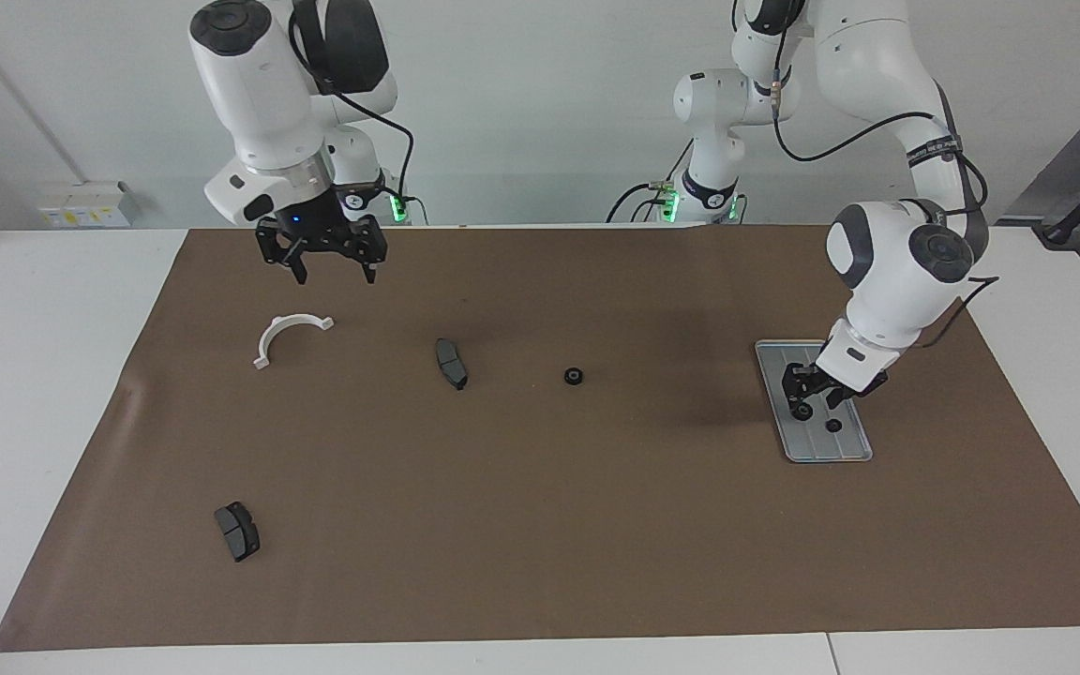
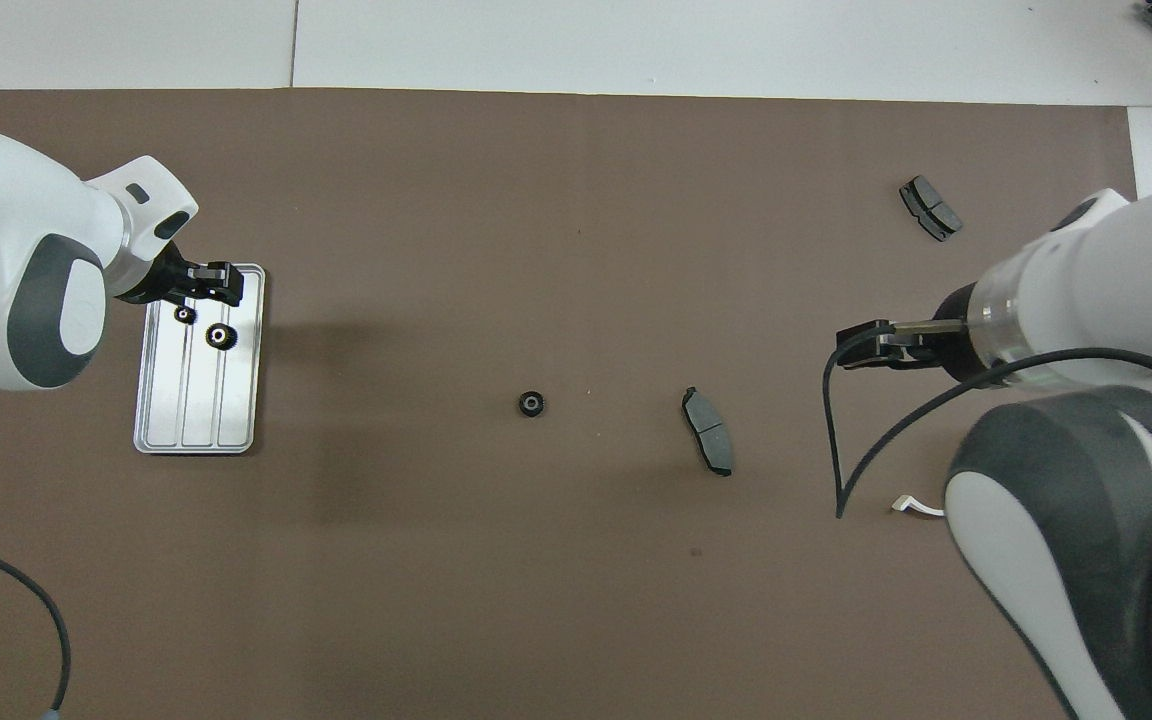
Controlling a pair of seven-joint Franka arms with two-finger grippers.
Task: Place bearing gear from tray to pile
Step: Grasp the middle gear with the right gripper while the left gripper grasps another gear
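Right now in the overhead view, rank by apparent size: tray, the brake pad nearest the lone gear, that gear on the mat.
1. Tray, by far the largest.
2. Brake pad, much smaller than the tray.
3. Gear, smallest.
All three lie flat on the mat, so nearness to the camera hardly skews this.

A flat rectangular silver-grey metal tray (image 1: 847, 448) with lengthwise ridges shows at the right of the facing frame, carrying two small black round gears (image 1: 833, 425) with pale centres. A third black gear (image 1: 574, 377) lies mid-frame on the plain brown mat (image 1: 540, 525), which covers a white table (image 1: 34, 422). The curved plastic half-ring bracket (image 1: 289, 336) is white; both flat brake pads (image 1: 451, 363) are dark grey.
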